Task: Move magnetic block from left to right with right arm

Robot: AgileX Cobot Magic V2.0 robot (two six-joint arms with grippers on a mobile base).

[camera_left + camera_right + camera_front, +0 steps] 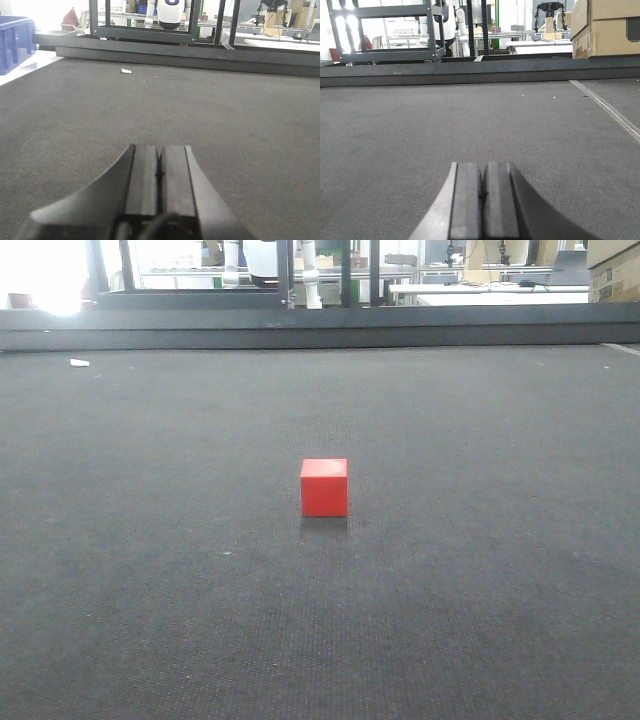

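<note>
Two claws, both closed pad to pad on nothing: left claw point(160, 147) at bottom centre of its wrist view, right claw point(484, 165) at bottom centre of its own; both held well above the dark mat point(150, 620), bare ahead of each. Further out, at the middle of the front view, the red block point(324, 487); flat on the mat, upright, one face square to the camera, apart from everything; absent from both wrist views, so its place relative to either claw hard to judge. Beyond it, a small white scrap point(79, 362) at upper left, then a dark ledge point(320, 335) along the far edge; farther off, racks, a blue bin point(15, 42) at upper left of the left wrist view, cardboard boxes point(612, 27) at upper right of the right one. Task not yet begun, by the look of it. Likely risks: reaching in with the right claw closed and shoving the block along the mat instead of straddling it; approaching without sight of it and landing off-centre; pinching near an edge, letting smooth faces slip or twist out on the lift; setting down too near the middle to count as right.
</note>
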